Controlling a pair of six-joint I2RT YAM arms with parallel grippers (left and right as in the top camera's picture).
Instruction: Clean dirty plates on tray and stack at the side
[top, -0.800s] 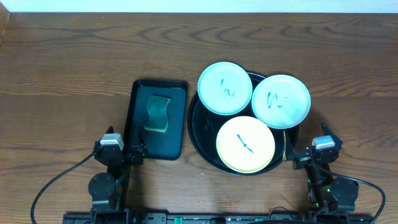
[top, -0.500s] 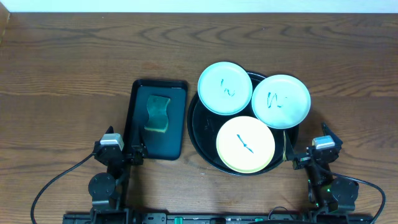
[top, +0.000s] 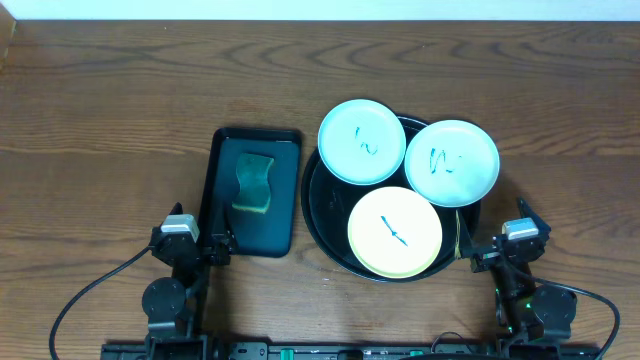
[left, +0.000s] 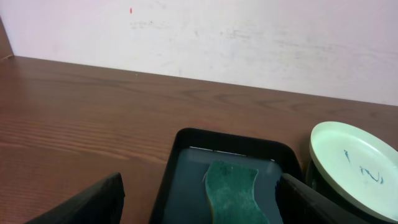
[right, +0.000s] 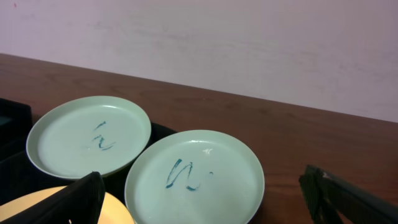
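Dirty plates (top: 394, 231) sit unmoved on the tray (top: 325, 205), as before.

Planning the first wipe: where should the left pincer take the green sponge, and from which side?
Pinch the sponge across its narrower width, at the wavy waist, coming straight down from above: it lies flat inside the rectangular tray, whose raised rim probably blocks a sideways approach.

Round black tray (top: 320, 212) is loaded: left mint plate (top: 361, 141), right mint plate (top: 451, 162) at far rim. Yellow plate (top: 394, 232) is set nearest. All are blue-scribbled.
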